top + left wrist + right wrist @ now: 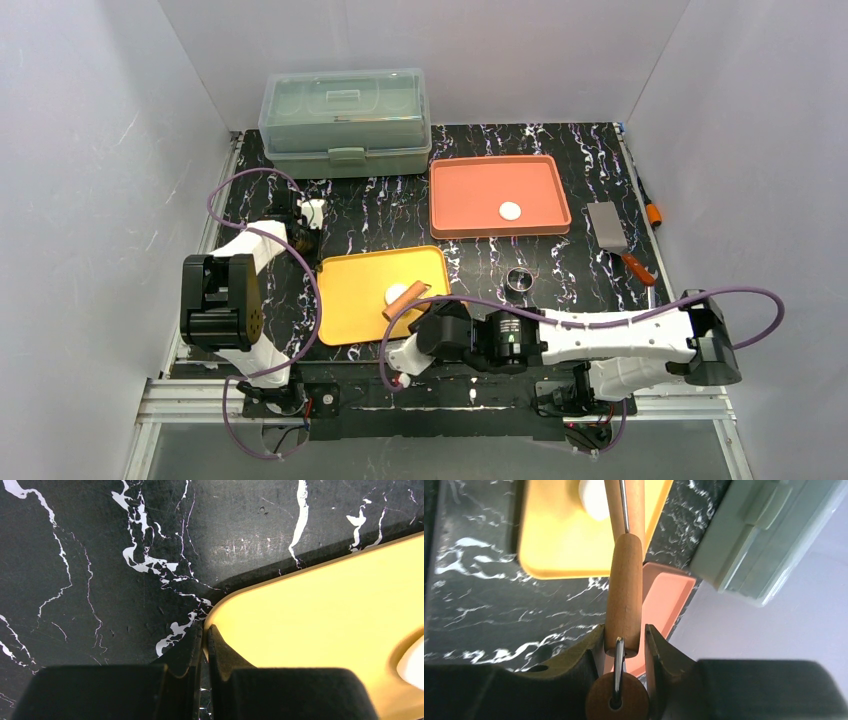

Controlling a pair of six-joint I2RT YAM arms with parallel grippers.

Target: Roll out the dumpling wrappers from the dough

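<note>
The dough [395,294] is a small white lump on the yellow tray [360,300]; it also shows in the right wrist view [593,500]. A wooden rolling pin [406,299] is held up above it. My right gripper [424,316] is shut on the pin's handle [625,595], fingertips either side [625,637]. My left gripper [316,258] is shut on the yellow tray's rim at its far left corner [205,629]. One dumpling wrapper [511,211], a small round white disc, lies in the orange tray [465,190].
A small metal ring [519,279] stands right of the yellow tray. A scraper [612,230] with an orange handle lies at the right edge. A green lidded box [345,120] stands at the back left. White walls enclose the black marble table.
</note>
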